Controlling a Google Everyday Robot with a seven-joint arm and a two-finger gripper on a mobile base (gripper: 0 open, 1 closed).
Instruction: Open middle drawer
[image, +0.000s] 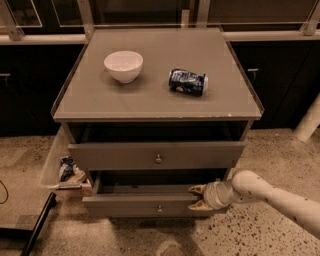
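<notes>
The grey cabinet (235, 107) shows two drawer fronts. The upper front (120, 156) has a small round knob and stands slightly out. Below it, the middle drawer (130, 205), with its own small knob (159, 208), is pulled out further, and a shallow dark inside shows behind its front. My gripper (198, 198) reaches in from the lower right on a white arm (270, 192). Its yellowish fingers (198, 189) are closing over the right end of the middle drawer's front. The bottom drawer is hidden beneath.
A white bowl (123, 65) and a blue can (187, 82) lying on its side sit on the cabinet top. A clear bin (54, 167) with snack bags hangs at the left side. A black pole (37, 225) lies at the lower left. Dark cabinets stand behind.
</notes>
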